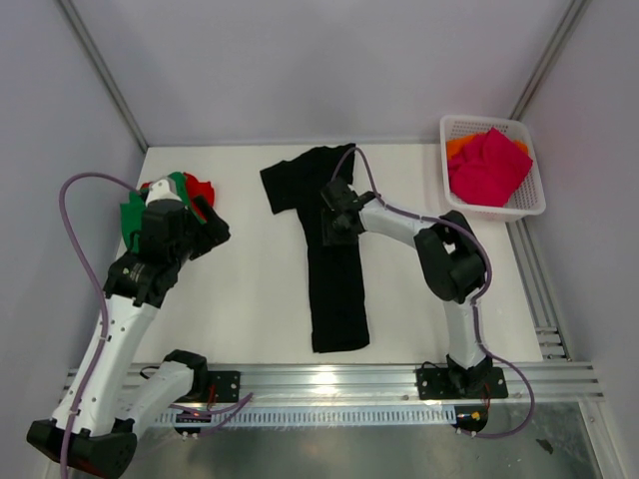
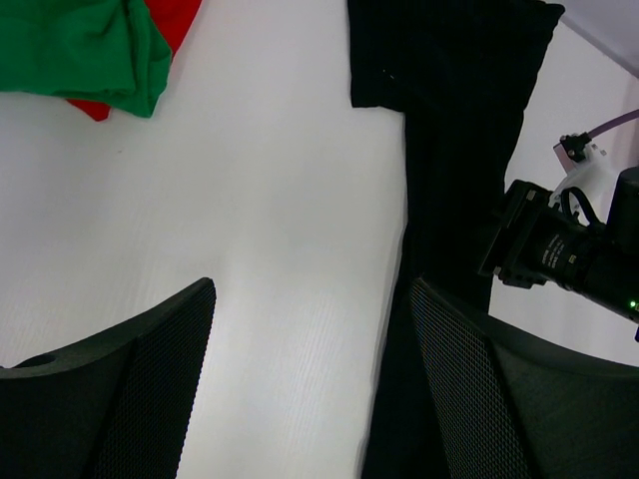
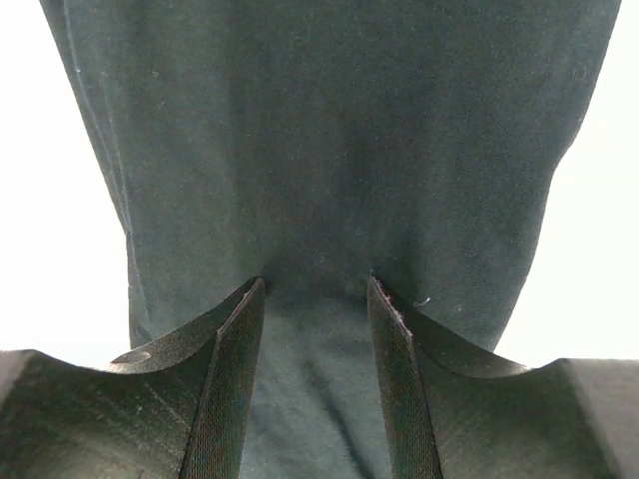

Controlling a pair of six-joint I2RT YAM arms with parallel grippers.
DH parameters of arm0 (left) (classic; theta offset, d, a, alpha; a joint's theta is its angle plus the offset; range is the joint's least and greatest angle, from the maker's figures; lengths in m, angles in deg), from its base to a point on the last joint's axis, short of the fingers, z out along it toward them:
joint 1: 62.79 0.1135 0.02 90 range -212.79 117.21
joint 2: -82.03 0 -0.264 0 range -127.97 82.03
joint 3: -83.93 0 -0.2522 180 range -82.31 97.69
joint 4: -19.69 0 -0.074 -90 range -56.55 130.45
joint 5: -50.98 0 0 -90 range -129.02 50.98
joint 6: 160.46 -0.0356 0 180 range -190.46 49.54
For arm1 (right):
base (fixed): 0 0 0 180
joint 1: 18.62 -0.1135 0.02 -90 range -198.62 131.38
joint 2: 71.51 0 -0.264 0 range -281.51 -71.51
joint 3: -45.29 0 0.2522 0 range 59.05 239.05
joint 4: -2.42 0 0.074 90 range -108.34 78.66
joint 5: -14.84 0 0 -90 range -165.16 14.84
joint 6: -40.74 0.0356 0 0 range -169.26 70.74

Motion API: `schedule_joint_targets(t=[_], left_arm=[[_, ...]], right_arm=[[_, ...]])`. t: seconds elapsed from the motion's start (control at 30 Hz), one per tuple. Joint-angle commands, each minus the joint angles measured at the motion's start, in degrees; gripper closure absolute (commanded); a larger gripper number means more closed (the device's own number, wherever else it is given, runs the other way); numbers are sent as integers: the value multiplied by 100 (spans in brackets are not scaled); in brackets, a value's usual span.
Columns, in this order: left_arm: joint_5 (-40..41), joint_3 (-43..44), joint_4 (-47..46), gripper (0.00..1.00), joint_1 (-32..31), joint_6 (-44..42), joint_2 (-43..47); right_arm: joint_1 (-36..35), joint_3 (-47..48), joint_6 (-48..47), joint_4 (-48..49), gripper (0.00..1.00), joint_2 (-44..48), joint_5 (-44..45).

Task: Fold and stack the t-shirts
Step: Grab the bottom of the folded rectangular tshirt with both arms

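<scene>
Seen from above, the right pincer (image 1: 332, 222) sits half open on the black shirt (image 1: 334, 289). The shirt lies lengthwise mid-desk (image 1: 250, 289), probably ready for a fold. The left pincer (image 1: 210, 225) hovers by the green shirt (image 1: 135, 212) and red shirt (image 1: 200, 187), likely the stack. A pink shirt (image 1: 489, 165) waits in the basket (image 1: 529, 205).

Left wrist: jaws wide, empty, above bare desk.

Right wrist: fingertips (image 3: 235, 329) touch black cloth, and nothing looks pinched.
</scene>
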Motion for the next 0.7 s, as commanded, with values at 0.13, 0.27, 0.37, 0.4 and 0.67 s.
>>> schedule_joint_targets(t=[0.13, 0.27, 0.37, 0.4, 0.67], left_arm=[[-78, -144, -199, 18, -7, 19, -15], [-87, -310, -208, 18, -7, 19, -24], [-140, -399, -269, 19, -7, 46, -6], [-140, -408, -287, 19, -7, 63, 3], [-175, -373, -287, 18, -7, 28, -59]], right_arm=[[-77, -412, -113, 733, 49, 1033, 25], [-77, -456, -254, 972, 49, 1710, -37], [-77, -587, -324, 735, 49, 2027, -80], [-77, -710, -350, 725, 49, 2202, -115], [-77, -2915, -228, 918, 49, 3415, -904]])
